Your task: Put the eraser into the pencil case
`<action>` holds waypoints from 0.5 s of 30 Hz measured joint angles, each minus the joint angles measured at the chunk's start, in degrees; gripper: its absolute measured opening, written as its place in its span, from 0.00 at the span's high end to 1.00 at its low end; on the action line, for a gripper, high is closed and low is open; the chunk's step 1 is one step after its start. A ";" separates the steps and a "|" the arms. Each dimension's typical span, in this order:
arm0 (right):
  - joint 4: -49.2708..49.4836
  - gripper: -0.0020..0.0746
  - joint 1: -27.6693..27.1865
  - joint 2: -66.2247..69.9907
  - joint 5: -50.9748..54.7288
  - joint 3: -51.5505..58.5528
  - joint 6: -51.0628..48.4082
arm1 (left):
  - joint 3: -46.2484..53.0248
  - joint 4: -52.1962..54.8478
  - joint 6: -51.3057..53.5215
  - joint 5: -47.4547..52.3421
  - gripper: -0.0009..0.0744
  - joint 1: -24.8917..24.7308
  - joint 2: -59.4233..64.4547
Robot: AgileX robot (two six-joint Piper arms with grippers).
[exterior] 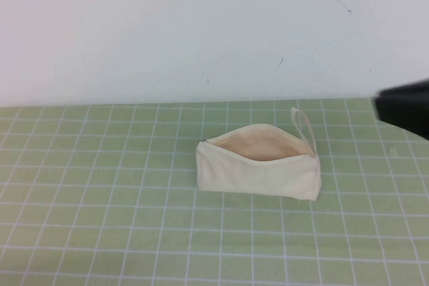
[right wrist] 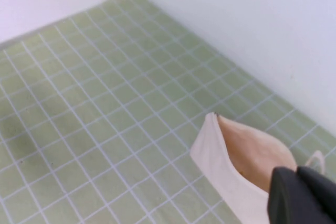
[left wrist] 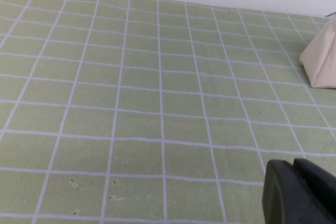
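The cream pencil case lies in the middle of the green grid mat with its zip open and the beige lining showing. Its loop strap is at the far right end. The eraser is not visible in any view. My right gripper is above the strap end of the pencil case, with its fingers pressed together and nothing visible between them. It shows as a dark shape at the right edge of the high view. My left gripper is shut and low over bare mat, well left of the pencil case.
The green grid mat covers the table up to a white wall at the back. The mat lies bare to the left of and in front of the pencil case.
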 joint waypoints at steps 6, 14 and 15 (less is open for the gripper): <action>0.14 0.97 0.00 -13.22 -0.21 8.58 -2.19 | 0.00 0.00 0.00 0.00 0.99 0.00 0.00; 0.74 0.97 0.00 -22.34 6.57 15.88 -2.55 | 0.00 0.00 0.00 0.00 0.99 0.00 0.00; 0.74 0.97 0.00 -22.75 8.49 16.49 -2.55 | 0.00 0.00 0.00 0.00 0.99 0.00 0.00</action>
